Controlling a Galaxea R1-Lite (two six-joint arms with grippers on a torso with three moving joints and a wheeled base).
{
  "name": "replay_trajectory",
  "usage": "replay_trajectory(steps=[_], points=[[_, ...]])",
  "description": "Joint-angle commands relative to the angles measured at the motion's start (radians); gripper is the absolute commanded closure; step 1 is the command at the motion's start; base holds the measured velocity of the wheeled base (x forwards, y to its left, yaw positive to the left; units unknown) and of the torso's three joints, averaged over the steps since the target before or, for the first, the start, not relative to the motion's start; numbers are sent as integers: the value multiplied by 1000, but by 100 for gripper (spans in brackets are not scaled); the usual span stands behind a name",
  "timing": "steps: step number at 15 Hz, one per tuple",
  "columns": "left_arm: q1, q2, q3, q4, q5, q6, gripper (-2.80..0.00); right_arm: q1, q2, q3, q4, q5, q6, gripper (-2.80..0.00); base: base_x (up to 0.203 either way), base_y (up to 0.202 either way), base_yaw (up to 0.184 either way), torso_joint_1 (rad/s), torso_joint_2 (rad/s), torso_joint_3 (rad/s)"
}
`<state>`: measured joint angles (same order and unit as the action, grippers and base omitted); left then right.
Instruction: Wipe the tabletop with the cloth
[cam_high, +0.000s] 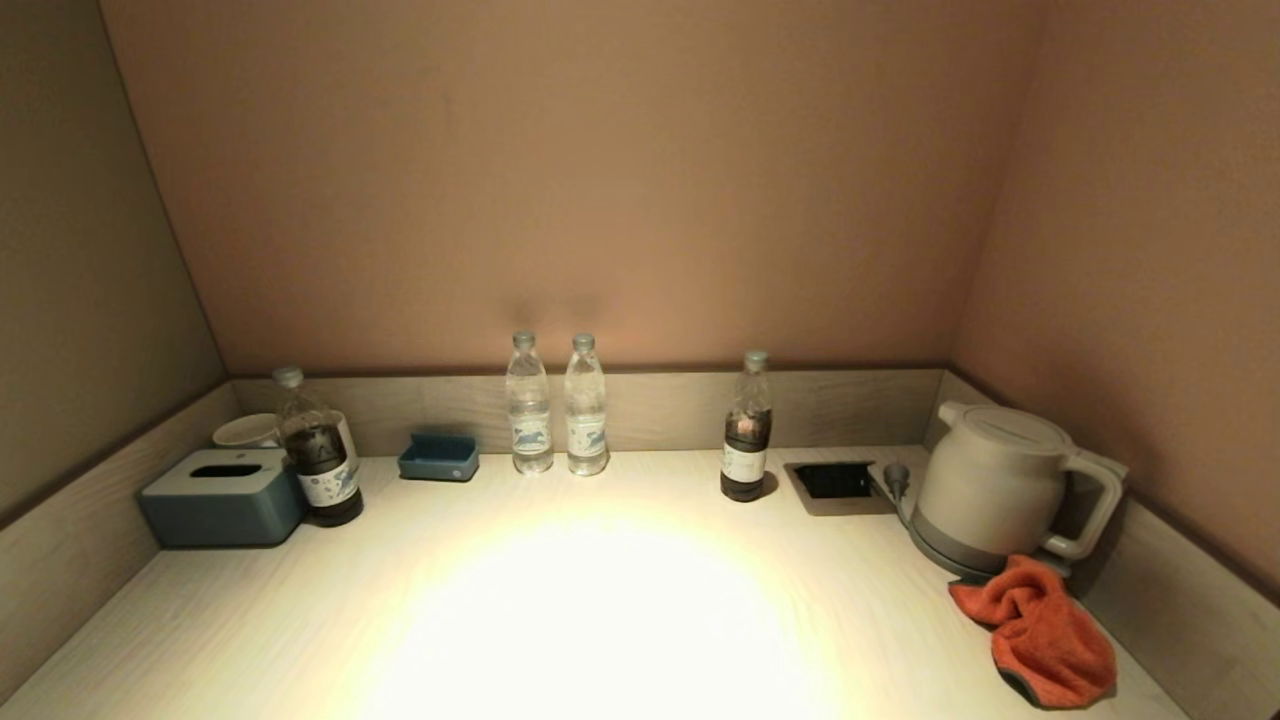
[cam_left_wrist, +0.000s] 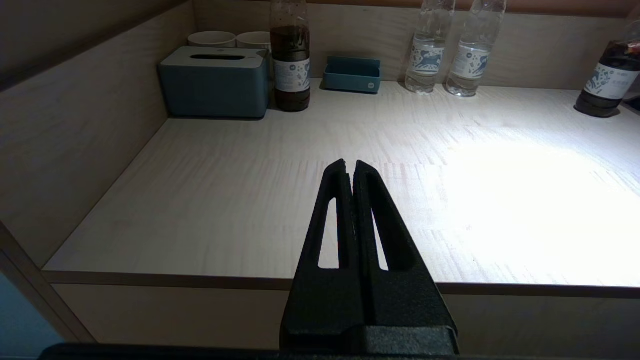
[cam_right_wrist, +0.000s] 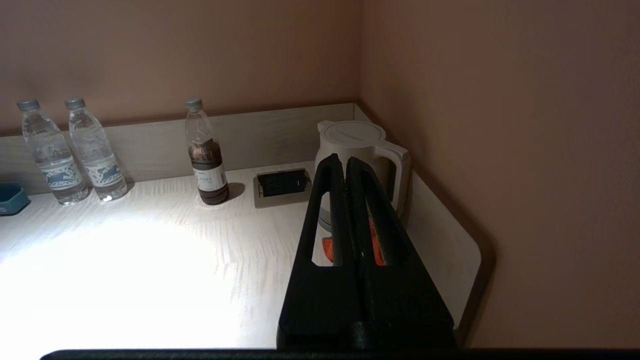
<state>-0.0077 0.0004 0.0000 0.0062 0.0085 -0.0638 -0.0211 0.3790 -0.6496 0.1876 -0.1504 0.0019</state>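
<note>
Nothing of the wiping looked begun. The cloth (cam_high: 1040, 630), orange and crumpled in a heap, lay on the desk (cam_high: 600, 620) just in front of the kettle (cam_high: 1000, 485), touching or nearly touching the kettle's base, close to the right-hand wall panel. No arm showed from the head camera. The right gripper (cam_right_wrist: 346, 162) hung short of the kettle on the near side, jaws clenched together on nothing, with a sliver of orange showing through the slots in its fingers. The left gripper (cam_left_wrist: 349, 166) sat well away from the kettle, out over the desk's front edge towards the far end, jaws likewise pressed together and empty; it seemed parked. Along the back, working away from the kettle: a recessed socket plate (cam_high: 835, 482) right beside it, a dark-filled bottle (cam_high: 746, 430), two clear water bottles (cam_high: 555, 405), a small blue tray (cam_high: 438, 457), then a second dark bottle (cam_high: 318, 450), a blue tissue box (cam_high: 222, 495) and white cups (cam_high: 245, 430) in the corner farthest from the kettle. My reading: the whole job remained, namely opening the right jaws, taking the cloth and sweeping the open middle of the desk. The bottles would crowd any pass along the back.
</note>
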Motion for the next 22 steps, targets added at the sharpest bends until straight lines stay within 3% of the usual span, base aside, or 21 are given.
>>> replay_trajectory(steps=[1,8,12,14,18,22], points=[[0,0,0,0,1,-1,0,4,-105,27,39,5,1,0,0,0,0,0,0,0],[0,0,0,0,1,-1,0,16,-371,111,34,55,4,0,0,0,0,0,0,0],[0,0,0,0,1,-1,0,16,-379,139,15,57,24,0,0,0,0,0,0,0],[0,0,0,0,1,-1,0,16,-379,211,-50,65,47,0,0,0,0,0,0,0],[0,0,0,0,1,-1,0,16,-379,446,-324,77,12,0,0,0,0,0,0,0],[0,0,0,0,1,-1,0,16,-378,541,-390,105,-3,0,0,0,0,0,0,0]])
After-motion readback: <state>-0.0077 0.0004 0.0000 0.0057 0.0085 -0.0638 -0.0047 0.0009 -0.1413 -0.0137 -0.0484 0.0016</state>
